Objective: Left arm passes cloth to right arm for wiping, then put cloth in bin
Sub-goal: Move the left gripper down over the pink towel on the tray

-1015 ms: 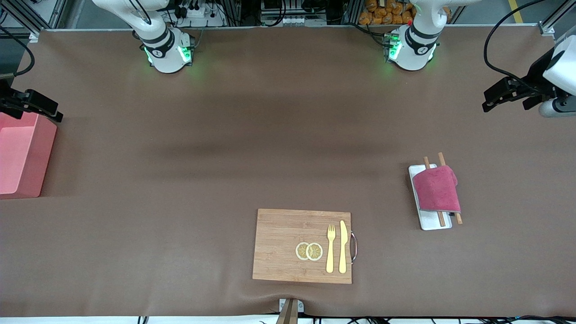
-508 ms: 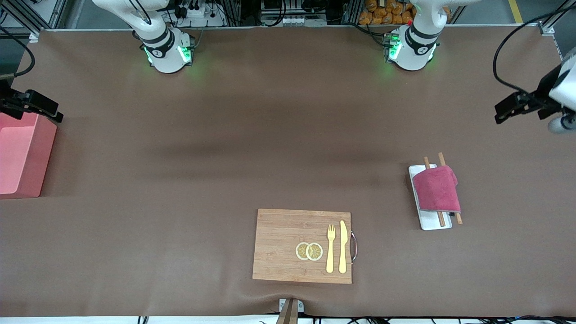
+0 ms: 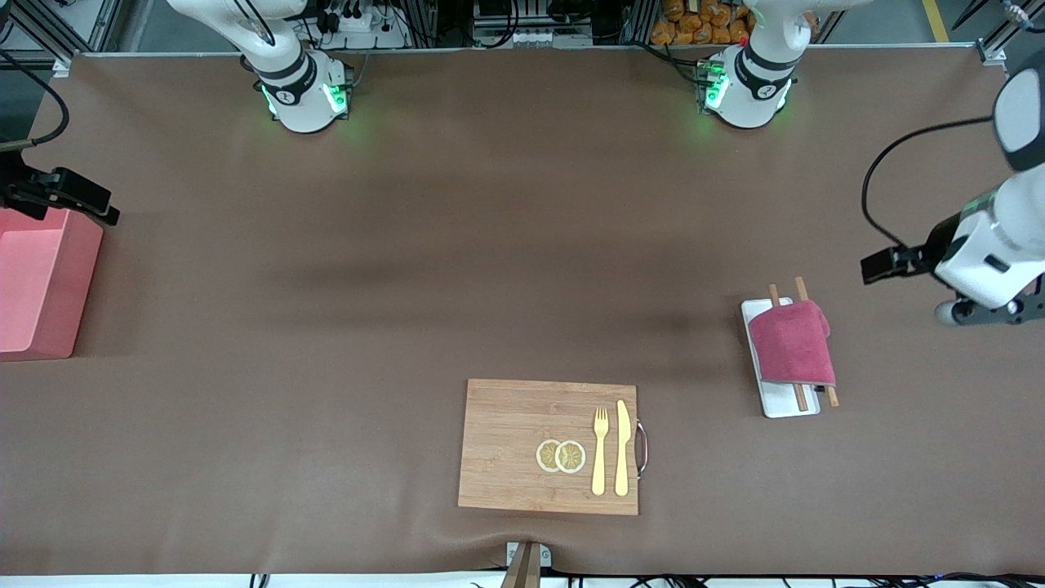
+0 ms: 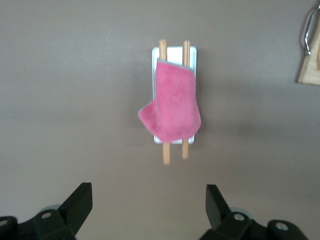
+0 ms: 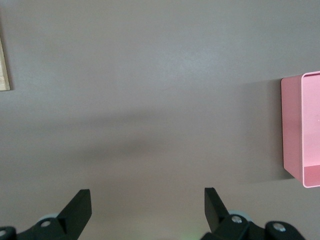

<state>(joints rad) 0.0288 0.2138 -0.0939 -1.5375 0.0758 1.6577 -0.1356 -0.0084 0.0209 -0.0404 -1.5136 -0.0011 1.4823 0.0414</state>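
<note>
Cloth: I see the folded magenta-red terry cloth (image 3: 792,342) (image 4: 172,102) draped over two wooden sticks (image 4: 166,152) on a flat white tray (image 3: 788,406), toward the left arm's end of the brown bench (image 3: 490,269).
Left claw: my left claw (image 4: 148,209) hangs over bare bench near the tray, fingers spread wide, empty.
Right claw: my right claw (image 5: 147,209) waits over bare bench beside the thick-walled pink bin (image 3: 37,294) (image 5: 301,132), fingers apart, empty.
Board: a bamboo cutting board (image 3: 506,445) lies nearest the front camera.
</note>
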